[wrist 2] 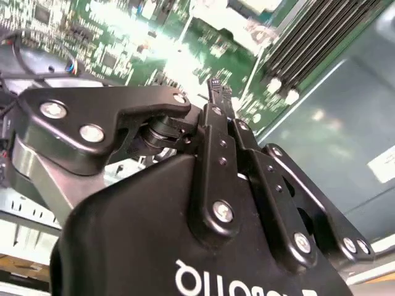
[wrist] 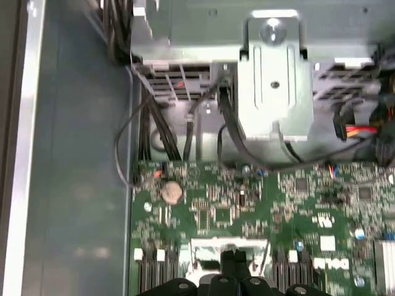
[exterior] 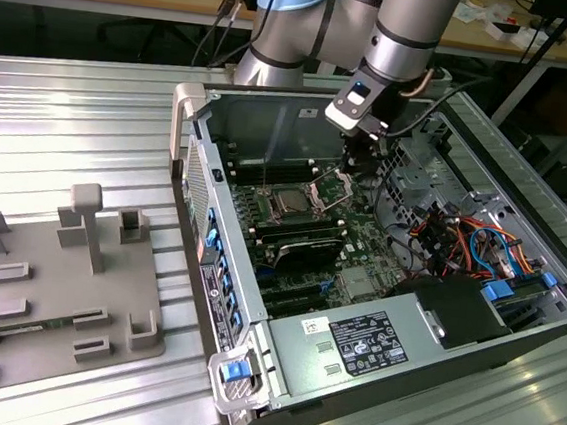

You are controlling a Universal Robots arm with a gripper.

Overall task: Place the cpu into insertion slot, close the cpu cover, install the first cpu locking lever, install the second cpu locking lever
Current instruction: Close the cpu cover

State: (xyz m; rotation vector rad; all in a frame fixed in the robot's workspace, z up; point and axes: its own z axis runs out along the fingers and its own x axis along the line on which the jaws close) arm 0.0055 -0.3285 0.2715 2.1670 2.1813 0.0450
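The cpu point(exterior: 289, 204), a small silver square, lies flat in the insertion slot point(exterior: 270, 214) on the motherboard inside the open computer case. The cpu cover point(exterior: 333, 185) stands tilted up at the slot's side toward the exterior view's right. My gripper point(exterior: 353, 169) hangs just above the raised cover, its tips at the cover's upper edge. In the second wrist view the two black fingers meet at the gripper point(wrist 2: 218, 91) tip with nothing visible between them. In the first wrist view the gripper point(wrist: 231, 259) sits in front of the cover's point(wrist: 203, 248) silver frame.
Black memory slots point(exterior: 301, 242) run beside the socket. Coloured cables point(exterior: 462, 240) and a drive cage point(wrist: 274, 86) crowd the case's right side. The power supply point(exterior: 366, 343) sits at the near end. A grey fixture plate point(exterior: 55, 291) lies on the table at the exterior view's left.
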